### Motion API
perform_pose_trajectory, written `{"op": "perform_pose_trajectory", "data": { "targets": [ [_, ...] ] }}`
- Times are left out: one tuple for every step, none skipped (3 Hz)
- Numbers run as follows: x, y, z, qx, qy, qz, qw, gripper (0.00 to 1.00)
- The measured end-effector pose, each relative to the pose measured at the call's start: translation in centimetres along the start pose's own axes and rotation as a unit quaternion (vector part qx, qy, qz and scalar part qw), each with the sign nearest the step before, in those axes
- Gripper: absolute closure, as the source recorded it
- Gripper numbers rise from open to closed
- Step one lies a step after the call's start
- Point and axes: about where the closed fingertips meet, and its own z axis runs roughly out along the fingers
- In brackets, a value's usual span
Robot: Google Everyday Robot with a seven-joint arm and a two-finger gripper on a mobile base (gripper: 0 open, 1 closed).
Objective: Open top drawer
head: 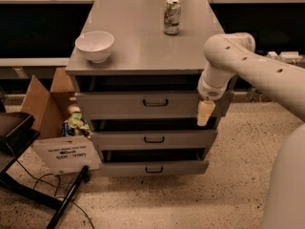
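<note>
Camera view: gripper hung under the worktop's front right corner, at the right end of the top drawer.
Drawer front sat below the worktop's front edge, its dark handle central, well left of the gripper and ungrasped. Gripper pointed down; could not tell whether spread or pressed together. Probably staged there to swing in toward the handle. Bowl near front left corner, can toward back edge, neither in the pull's way.

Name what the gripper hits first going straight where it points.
Pointing down at the right end of the top drawer, the gripper likely meets the middle drawer first; depth is unclear.
</note>
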Motion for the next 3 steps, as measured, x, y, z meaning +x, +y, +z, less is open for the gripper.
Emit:
{"op": "perform_pose_trajectory", "data": {
  "targets": [
    [0.0,0.0,0.0,-0.001,0.0,0.0,1.0,0.42],
    [1.6,1.7,-0.2,-0.009,0.007,0.01,0.9999,0.66],
    [1.5,1.6,-0.9,-0.009,0.007,0.01,0.9999,0.89]
  ]
}}
